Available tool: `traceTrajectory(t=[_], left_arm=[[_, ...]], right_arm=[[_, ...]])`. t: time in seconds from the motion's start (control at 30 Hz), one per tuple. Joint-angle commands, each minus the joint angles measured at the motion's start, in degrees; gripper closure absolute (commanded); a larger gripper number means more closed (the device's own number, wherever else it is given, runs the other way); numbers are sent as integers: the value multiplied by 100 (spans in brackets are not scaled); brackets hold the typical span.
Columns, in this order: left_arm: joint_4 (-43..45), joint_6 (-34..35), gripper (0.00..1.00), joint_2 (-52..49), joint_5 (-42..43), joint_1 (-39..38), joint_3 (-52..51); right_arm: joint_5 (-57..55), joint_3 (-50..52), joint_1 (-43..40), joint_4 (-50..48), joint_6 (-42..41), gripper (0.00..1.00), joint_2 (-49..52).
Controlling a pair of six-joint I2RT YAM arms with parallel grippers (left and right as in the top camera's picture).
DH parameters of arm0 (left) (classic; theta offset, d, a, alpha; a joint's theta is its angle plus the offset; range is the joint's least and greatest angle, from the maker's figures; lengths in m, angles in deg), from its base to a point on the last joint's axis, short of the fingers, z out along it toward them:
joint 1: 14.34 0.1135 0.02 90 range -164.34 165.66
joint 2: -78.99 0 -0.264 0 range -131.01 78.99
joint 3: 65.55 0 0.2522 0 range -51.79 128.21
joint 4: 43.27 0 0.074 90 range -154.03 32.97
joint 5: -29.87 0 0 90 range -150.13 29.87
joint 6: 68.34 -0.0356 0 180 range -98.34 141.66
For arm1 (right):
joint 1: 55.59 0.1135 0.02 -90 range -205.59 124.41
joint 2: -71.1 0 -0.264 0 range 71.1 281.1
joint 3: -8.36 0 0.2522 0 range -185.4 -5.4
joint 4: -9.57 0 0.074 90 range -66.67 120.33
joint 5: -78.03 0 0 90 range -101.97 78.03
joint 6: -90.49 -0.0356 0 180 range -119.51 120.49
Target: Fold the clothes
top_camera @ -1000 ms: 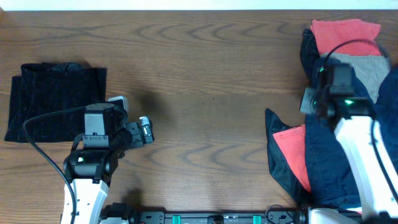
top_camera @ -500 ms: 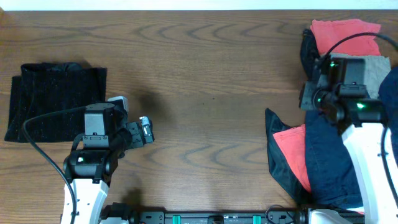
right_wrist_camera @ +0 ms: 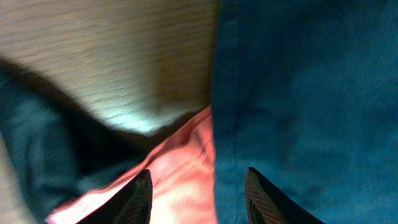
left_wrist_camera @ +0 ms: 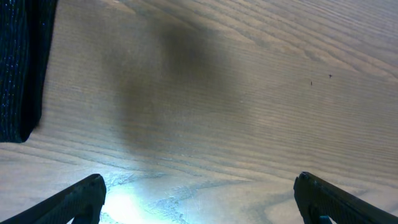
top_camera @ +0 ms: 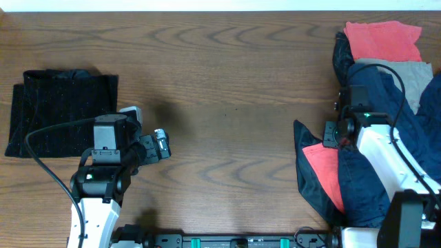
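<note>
A folded black garment [top_camera: 62,110] lies at the table's left; its edge shows in the left wrist view [left_wrist_camera: 18,62]. My left gripper [top_camera: 146,129] is open and empty [left_wrist_camera: 199,202] over bare wood just right of it. A pile of clothes lies at the right: a red cloth [top_camera: 382,40], a grey one [top_camera: 417,76], a navy garment [top_camera: 375,186] and a coral cloth [top_camera: 324,165]. My right gripper [top_camera: 333,132] is open [right_wrist_camera: 202,199] low over the pile's left edge, with the coral cloth [right_wrist_camera: 180,180] and navy fabric [right_wrist_camera: 311,93] between its fingers.
The wooden table [top_camera: 234,103] stretches bare between the two arms. The right arm's cable [top_camera: 400,89] loops over the pile. The table's front edge carries the arm bases [top_camera: 227,241].
My right gripper has moved from the far part of the pile toward the front and left, down to the coral and navy cloth. The left arm has not moved.
</note>
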Motion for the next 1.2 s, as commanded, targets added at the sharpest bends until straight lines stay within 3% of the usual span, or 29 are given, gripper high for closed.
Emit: traceTrajectory(t=[0.0, 0.27, 0.6, 0.9, 1.17], left_arm=[[0, 15, 2, -22, 35, 20, 136], [0, 15, 2, -22, 35, 20, 136], [2, 15, 2, -22, 35, 20, 133], [2, 15, 2, -22, 35, 20, 136], [2, 15, 2, -22, 35, 20, 136]], right_arm=[[-422, 184, 35, -280, -192, 51, 168], [-896, 417, 4, -472, -286, 55, 496], [-1147, 415, -146, -492, -498, 72, 520], [-1071, 332, -146, -483, -496, 63, 518], [-817, -28, -146, -173, -433, 62, 201]])
